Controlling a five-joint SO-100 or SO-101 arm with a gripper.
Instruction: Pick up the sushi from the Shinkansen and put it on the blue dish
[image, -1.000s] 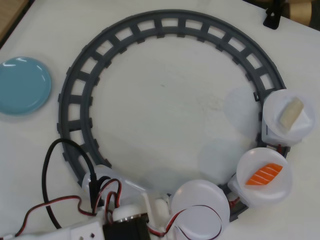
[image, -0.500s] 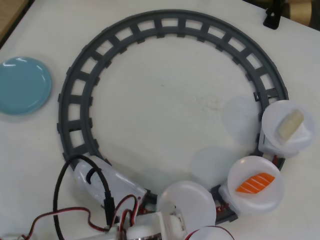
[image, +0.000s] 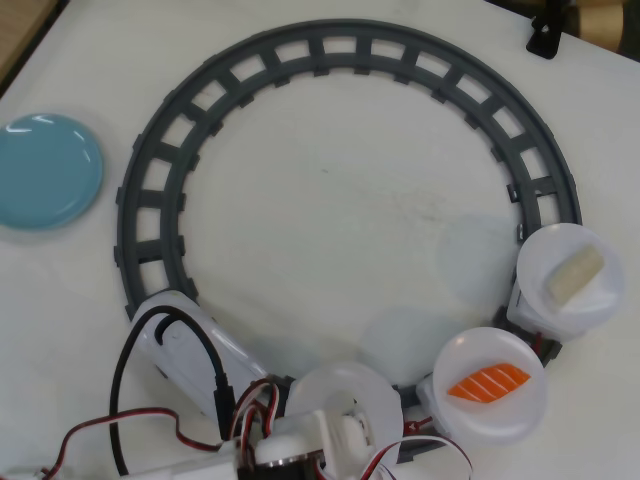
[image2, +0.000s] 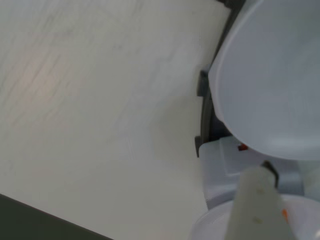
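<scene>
in the overhead view the white arm with red and black wires (image: 230, 415) fills the bottom edge; its gripper (image2: 260, 210) shows only one pale finger in the wrist view, so whether the jaws are apart i cannot tell. the white plastic toy bullet train (image: 190, 345) sits on the grey circular track (image: 150, 190), pulling round white plates. the orange striped sushi piece (image: 488, 381) lies on one plate, the beige piece (image: 575, 273) on the next. the glossy light-blue round dish (image: 45, 170) is far left, well apart.

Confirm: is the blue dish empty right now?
Empty. The overhead view shows the blue dish bare, while the salmon sushi lies on a white plate of the train.
</scene>
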